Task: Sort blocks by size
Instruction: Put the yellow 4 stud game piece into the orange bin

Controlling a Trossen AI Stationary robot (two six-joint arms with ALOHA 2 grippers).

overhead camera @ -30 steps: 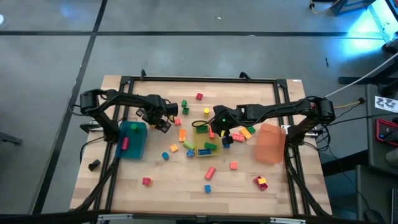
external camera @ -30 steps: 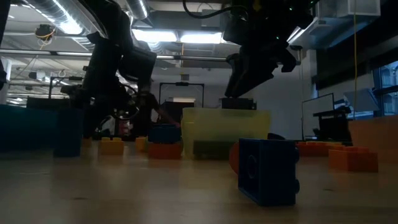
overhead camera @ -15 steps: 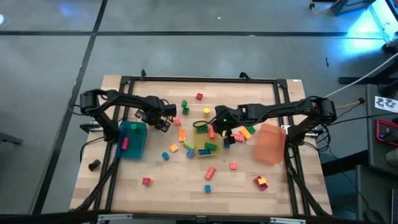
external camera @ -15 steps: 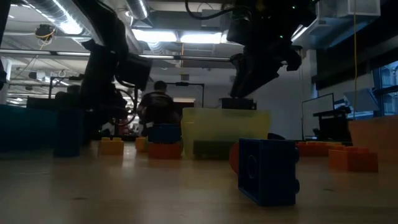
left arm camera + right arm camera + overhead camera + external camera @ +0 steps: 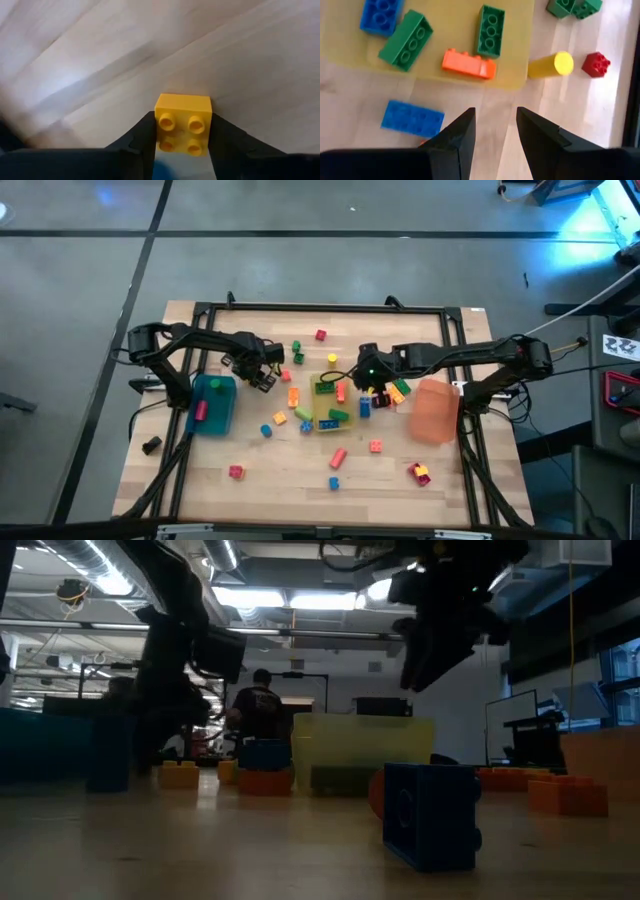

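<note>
L gripper (image 5: 182, 145) clamps yellow block (image 5: 183, 125), seemingly above table (image 5: 260, 65)

We see the blocks (image 5: 335, 425) scattered loose over the mid-table, most clustered centrally. A yellow four-stud brick (image 5: 183, 124) sits pinched between two dark fingers, studs facing the wrist camera, just above the wood. Lying flat in a yellow tray: a blue brick (image 5: 380, 16), two green bricks (image 5: 406, 40), one orange bar on its side (image 5: 469, 64). On bare wood beside it: a blue bar (image 5: 412, 119), a yellow cylinder (image 5: 550, 65), a small red brick (image 5: 595, 64). Further out, we spot a red-and-yellow pair (image 5: 418, 472).
</note>
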